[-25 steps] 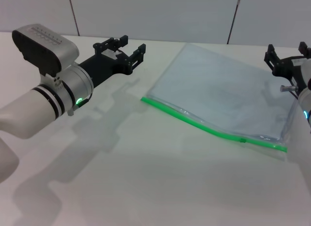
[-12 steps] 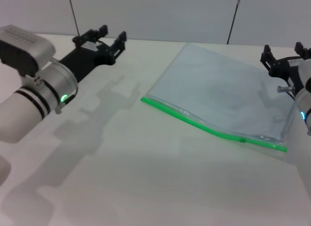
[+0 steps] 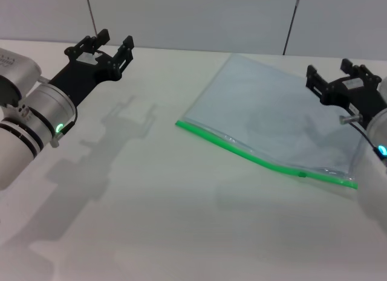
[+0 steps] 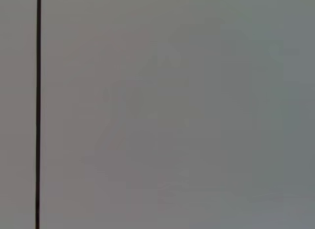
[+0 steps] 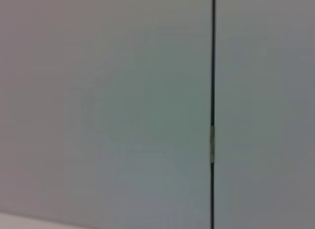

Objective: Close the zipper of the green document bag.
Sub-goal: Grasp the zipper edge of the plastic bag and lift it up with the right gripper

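Observation:
The green document bag (image 3: 266,121) lies flat on the white table, right of centre: a translucent pale grey-blue pouch. Its zipper (image 3: 254,156) is the bright green strip along the near long edge, with a small green slider tab (image 3: 301,173) towards the right end. My left gripper (image 3: 106,45) hangs open and empty at the far left, well away from the bag. At the bag's far right side my right gripper (image 3: 329,74) hovers, open with nothing in it. Neither wrist view shows the bag or any fingers.
The white table (image 3: 181,226) stretches bare in front of and left of the bag. A pale wall with dark vertical seams (image 3: 292,21) stands behind it. Both wrist views show that wall and one seam (image 5: 212,91), the right one also a sliver of the table.
My left arm has swung left and back, farther from the bag. The right gripper has moved left, in over the bag's right side. The bag has not moved.

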